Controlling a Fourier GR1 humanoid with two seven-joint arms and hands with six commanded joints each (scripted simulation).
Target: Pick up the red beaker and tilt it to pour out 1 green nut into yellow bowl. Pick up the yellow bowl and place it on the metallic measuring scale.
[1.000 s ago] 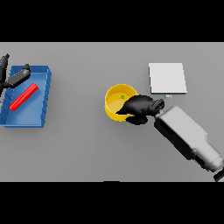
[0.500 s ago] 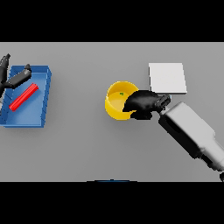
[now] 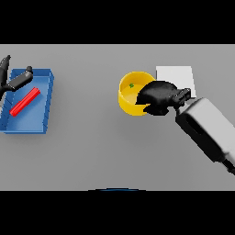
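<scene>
The pour looks done: a green nut [image 3: 131, 85] lies inside the yellow bowl [image 3: 128, 97], so only the move to the scale is left. The right hand [image 3: 157, 97] reaches in from the table's right edge, fingers curled over the bowl's right rim. The metallic measuring scale [image 3: 176, 75] sits just beyond, touching the bowl's far-right side in view. At the left edge the left hand [image 3: 15, 81], fingers spread, rests over a blue tray [image 3: 39, 123] holding the red beaker [image 3: 25, 101].

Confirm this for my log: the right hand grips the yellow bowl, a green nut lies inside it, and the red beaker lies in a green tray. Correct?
Not quite. The tray holding the red beaker is blue, as the head view shows. The right hand does grip the yellow bowl, with a green nut inside.
</scene>
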